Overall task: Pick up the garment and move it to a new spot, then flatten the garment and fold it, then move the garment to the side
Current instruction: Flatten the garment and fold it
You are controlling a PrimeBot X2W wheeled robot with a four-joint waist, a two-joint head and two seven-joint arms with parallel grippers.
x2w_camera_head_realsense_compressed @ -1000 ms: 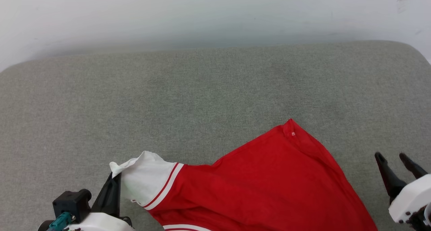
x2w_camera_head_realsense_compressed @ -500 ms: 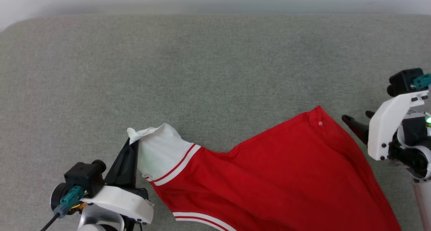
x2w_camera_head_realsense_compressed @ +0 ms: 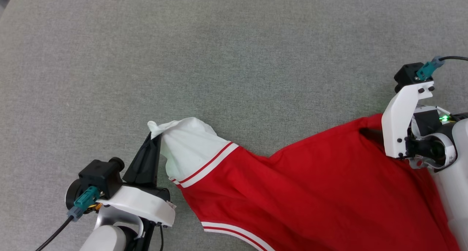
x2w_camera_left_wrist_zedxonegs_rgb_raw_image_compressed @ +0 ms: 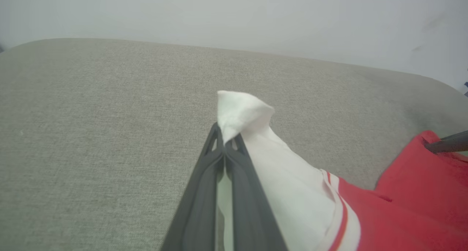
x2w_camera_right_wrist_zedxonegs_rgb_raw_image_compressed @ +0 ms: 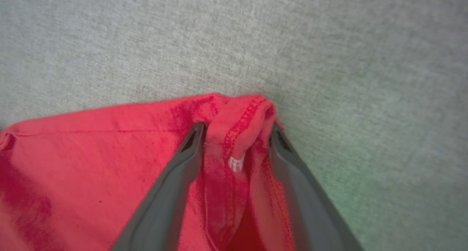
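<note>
Grey cushion (x2w_camera_head_realsense_compressed: 234, 60) — left tool (x2w_camera_left_wrist_zedxonegs_rgb_raw_image_compressed: 225, 140) tight on garment (x2w_camera_head_realsense_compressed: 292, 192)

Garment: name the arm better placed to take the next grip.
Right. The right claw straddles the red corner of the garment, jaws apart, so closing would likely take it. The left claw is shut on the white sleeve, so it is busy.

Grey-green woven upholstered surface (x2w_camera_head_realsense_compressed: 234, 60); plain pale wall (x2w_camera_left_wrist_zedxonegs_rgb_raw_image_compressed: 234, 13) behind its rounded far edge.
</note>
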